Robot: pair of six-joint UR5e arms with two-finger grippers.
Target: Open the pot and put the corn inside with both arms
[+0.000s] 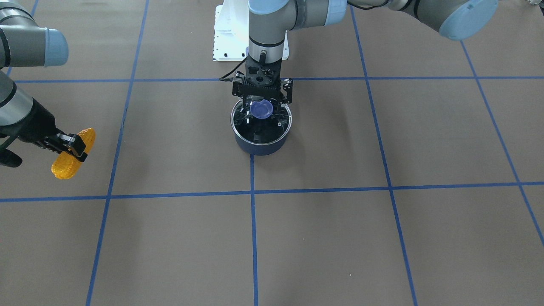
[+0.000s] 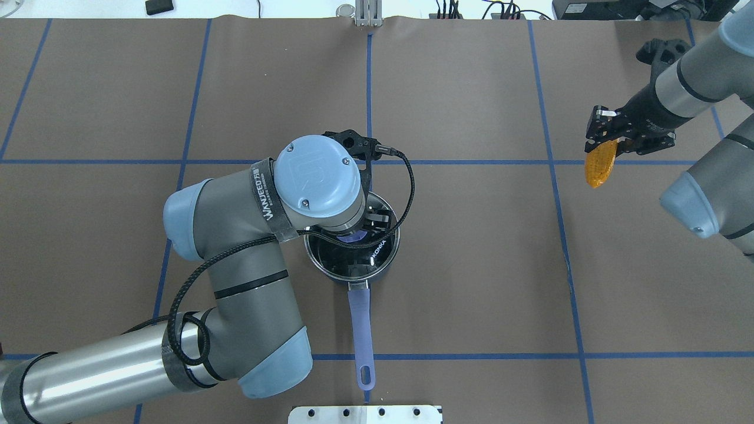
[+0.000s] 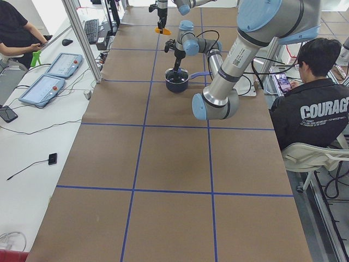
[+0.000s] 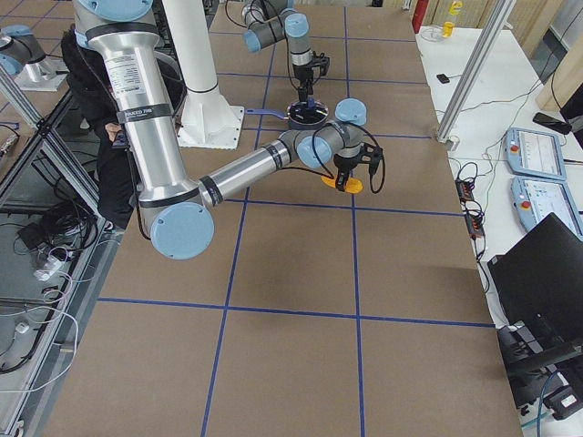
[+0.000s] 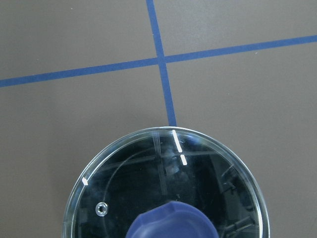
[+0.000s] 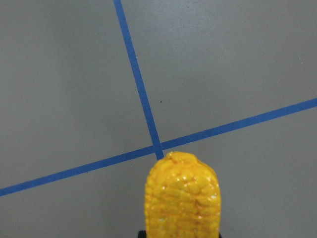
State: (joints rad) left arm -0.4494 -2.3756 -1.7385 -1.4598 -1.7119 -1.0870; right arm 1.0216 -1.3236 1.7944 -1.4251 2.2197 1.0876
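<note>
Pot: the pot (image 1: 260, 146) stands near the middle of the table (image 1: 382, 238), with its long handle (image 2: 359, 318) pointing toward the robot's base
Lid: a glass lid (image 5: 124, 173) with a blue knob (image 1: 261, 109) lies seated on the rim, so the pot is not yet open
Left tool: the left tool (image 1: 261, 105) hangs straight down over the lid, a finger on either side of the knob; they are not pinching it, only flanking it
Corn: the corn (image 1: 63, 165) is held in the air, well apart from the pot, out toward the robot's right side of the table
Right tool: the right tool (image 1: 73, 148) is clamped across the cob about its middle, with the tapered tip hanging free
How the lid handles: probably light but breakable and smooth; the knob is the one sound hold, and it wants a straight lift
How the corn handles: looks stiff and light, and the bumpy kernels should help the grip; being about as long as the pot is wide, it may need tilting to go in
Hidden: the left wrist blocks most of the lid from overhead, the left wrist view cuts off the knob and shows no fingers, and reflections in the glass hide the inside of the pot
</note>
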